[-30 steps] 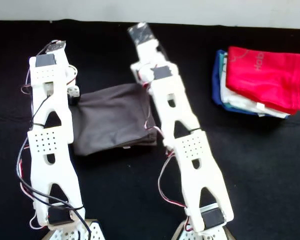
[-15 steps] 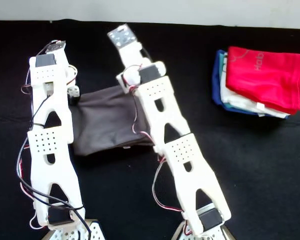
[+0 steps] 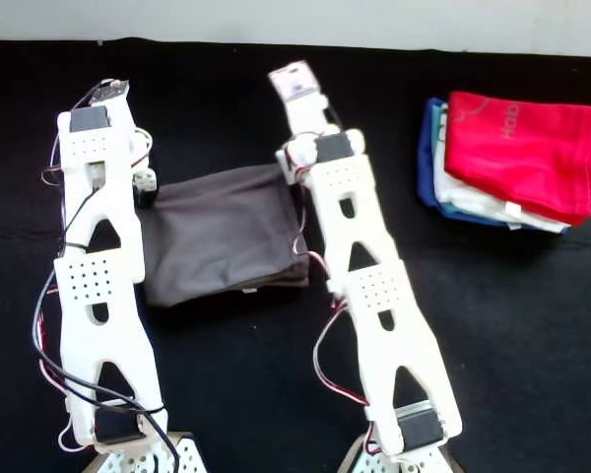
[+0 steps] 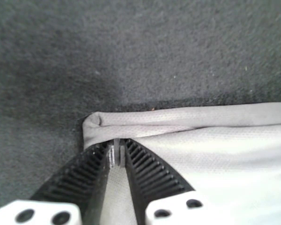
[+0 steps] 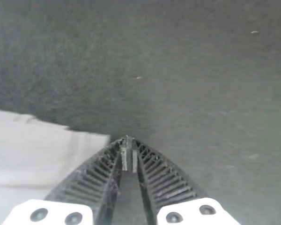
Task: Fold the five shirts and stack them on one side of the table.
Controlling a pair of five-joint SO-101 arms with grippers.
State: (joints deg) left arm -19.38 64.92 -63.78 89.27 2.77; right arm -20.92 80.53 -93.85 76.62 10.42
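Observation:
A folded grey shirt (image 3: 222, 236) lies on the black table between the two arms. My left gripper (image 4: 118, 152) sits at the shirt's left edge near a folded corner, shut with a sliver of the grey shirt (image 4: 215, 140) between its tips. In the high view that gripper (image 3: 146, 187) shows beside the shirt's left side. Just off the far right corner of the grey shirt (image 5: 33, 140), my right gripper (image 5: 128, 143) is shut with nothing in it, over bare black cloth. A folded red shirt (image 3: 517, 148) tops a stack at the right.
White and blue folded shirts (image 3: 453, 197) lie under the red one in the stack near the right edge. The black table cloth (image 3: 532, 325) is bare in front of the stack. A pale wall strip runs along the far edge.
The right arm swung left over the grey shirt's far edge, then back right to the shirt's far right corner. The left arm and the grey shirt have stayed put.

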